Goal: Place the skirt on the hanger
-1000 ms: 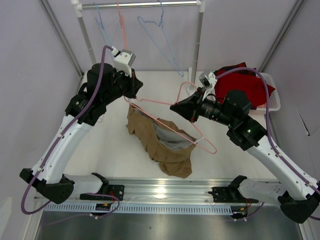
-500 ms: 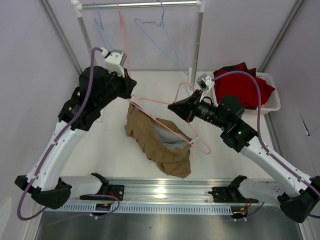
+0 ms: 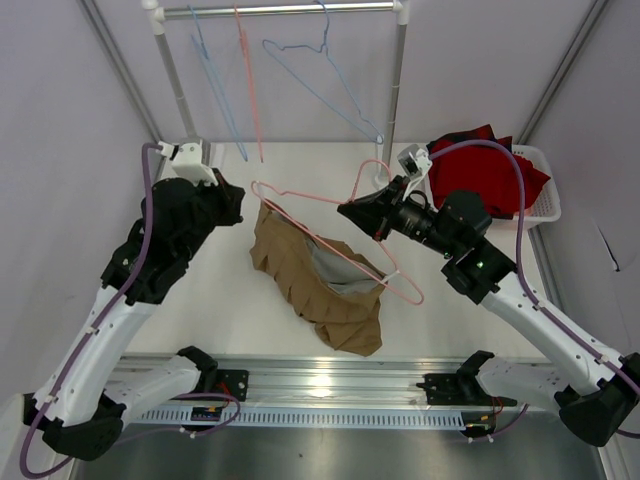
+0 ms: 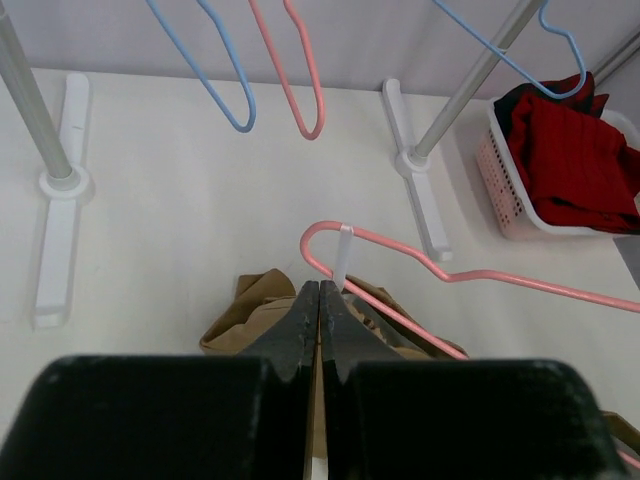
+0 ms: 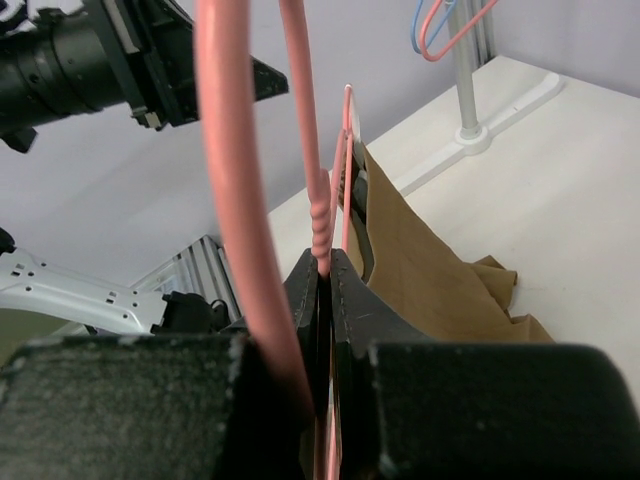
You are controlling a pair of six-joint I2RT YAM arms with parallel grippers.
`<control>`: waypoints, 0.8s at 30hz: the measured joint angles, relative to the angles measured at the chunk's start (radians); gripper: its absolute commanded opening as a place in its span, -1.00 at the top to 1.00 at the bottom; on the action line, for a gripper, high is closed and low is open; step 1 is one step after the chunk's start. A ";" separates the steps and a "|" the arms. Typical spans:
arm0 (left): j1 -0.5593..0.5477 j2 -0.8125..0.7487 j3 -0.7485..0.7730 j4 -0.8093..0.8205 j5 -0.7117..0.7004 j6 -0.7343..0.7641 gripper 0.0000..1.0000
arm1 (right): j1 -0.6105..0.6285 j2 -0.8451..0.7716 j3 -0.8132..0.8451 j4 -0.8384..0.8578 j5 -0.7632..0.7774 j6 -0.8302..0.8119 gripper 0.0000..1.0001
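Note:
The salmon-pink hanger [image 3: 330, 240] slants above the middle of the table, its hook [image 3: 368, 172] by my right gripper [image 3: 349, 212]. That gripper is shut on the hanger's wire neck [image 5: 322, 235]. The tan skirt [image 3: 315, 280] droops from under the hanger to the table; one corner rises to a small white clip [image 4: 342, 255] at the hanger's left end [image 4: 318, 232]. My left gripper [image 3: 236, 198] is shut with nothing in it, a short way left of that end. In the left wrist view its tips [image 4: 319, 287] point at the clip and the skirt [image 4: 250, 312].
A clothes rail [image 3: 280, 10] crosses the back with light blue hangers [image 3: 325, 85] and another pink one [image 3: 248, 90]. Its posts [image 3: 395, 90] stand on white feet [image 4: 60, 200]. A white basket [image 3: 546, 205] with red cloth [image 3: 490, 170] sits at the right.
My left arm has drawn back left and toward me, away from the hanger's left end, jaws shut. The hanger's left end swung slightly leftward. The right arm shifted only slightly.

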 measured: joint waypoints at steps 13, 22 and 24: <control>0.145 0.048 -0.126 0.177 0.213 -0.141 1.00 | -0.005 -0.002 0.000 0.007 -0.015 0.013 1.00; 0.162 0.071 -0.158 0.265 0.326 -0.179 1.00 | -0.009 -0.002 0.004 0.006 -0.018 0.013 1.00; 0.163 0.073 -0.166 0.282 0.351 -0.185 1.00 | -0.009 -0.002 0.006 0.006 -0.018 0.013 1.00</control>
